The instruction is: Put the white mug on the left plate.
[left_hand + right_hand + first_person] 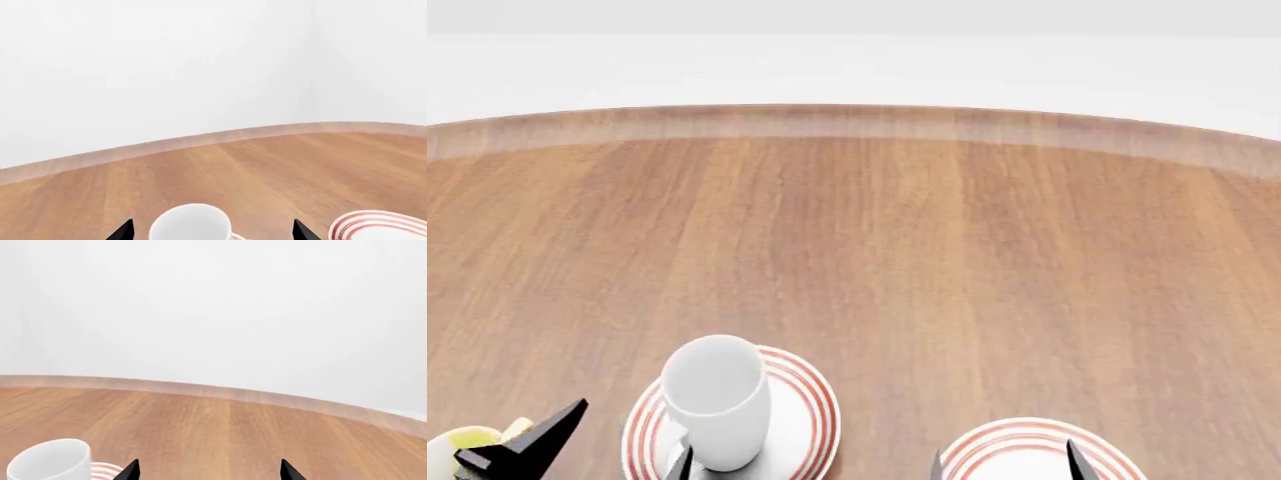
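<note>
The white mug (714,398) stands upright on the left plate (807,415), a white plate with thin red rings. My left gripper (617,445) is open at the bottom edge of the head view, just in front of the mug. In the left wrist view the mug (190,224) lies between the gripper's (213,231) two black tips with a gap on each side. My right gripper (1005,465) is open and empty over the other ringed plate. In the right wrist view the mug (50,460) and a sliver of the left plate (107,471) lie beside that gripper (210,472).
The second red-ringed plate (1014,450) sits at the lower right and also shows in the left wrist view (380,226). A white mug with yellow inside (465,445) is at the lower left corner. The wooden table (894,250) stretches far ahead to a curved edge before a white wall.
</note>
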Tool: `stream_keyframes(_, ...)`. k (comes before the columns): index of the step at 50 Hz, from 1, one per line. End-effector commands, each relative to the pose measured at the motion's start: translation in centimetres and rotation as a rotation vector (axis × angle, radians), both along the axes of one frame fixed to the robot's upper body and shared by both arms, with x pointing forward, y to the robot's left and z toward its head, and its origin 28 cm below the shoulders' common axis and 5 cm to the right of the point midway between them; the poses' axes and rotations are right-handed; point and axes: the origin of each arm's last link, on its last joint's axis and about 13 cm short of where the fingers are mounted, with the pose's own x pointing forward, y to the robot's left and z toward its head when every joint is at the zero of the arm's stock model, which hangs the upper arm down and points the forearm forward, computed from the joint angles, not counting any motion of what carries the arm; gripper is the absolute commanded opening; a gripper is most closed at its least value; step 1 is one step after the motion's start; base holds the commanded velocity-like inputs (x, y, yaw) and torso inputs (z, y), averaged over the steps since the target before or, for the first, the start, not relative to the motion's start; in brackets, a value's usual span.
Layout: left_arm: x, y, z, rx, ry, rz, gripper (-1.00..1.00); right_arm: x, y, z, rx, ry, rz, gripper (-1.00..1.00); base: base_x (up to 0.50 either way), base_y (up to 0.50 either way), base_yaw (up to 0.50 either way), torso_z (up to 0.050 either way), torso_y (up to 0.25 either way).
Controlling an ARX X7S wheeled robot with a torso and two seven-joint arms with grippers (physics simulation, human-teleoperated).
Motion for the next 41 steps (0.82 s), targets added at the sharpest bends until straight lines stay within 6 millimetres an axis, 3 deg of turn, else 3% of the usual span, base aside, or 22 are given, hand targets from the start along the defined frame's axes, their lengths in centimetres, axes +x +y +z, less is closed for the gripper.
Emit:
stream_keyframes(1,-4.2,-0.5,2.0,-0.014,-0.1,-0.042,1.0,-1.7,0.2,1.1,0.011,-0.054,0.015,1.0,0.0,0.0,0.0,0.0,0.0)
stream_keyframes(17,-6.5,-0.8,3.1,0.003,-0.166,-0.065,1.0,-3.4,0.7,2.3,0.024,-0.12,0.053,1.0,0.0,0.0,0.0,0.0,0.0)
stream_keyframes(41,-6.5,-1.0,3.3,0.016,-0.167,-0.073,1.0,-3.7,0.7,2.4,0.033,-0.13,0.056,1.0,0.0,0.0,0.0,0.0,0.0)
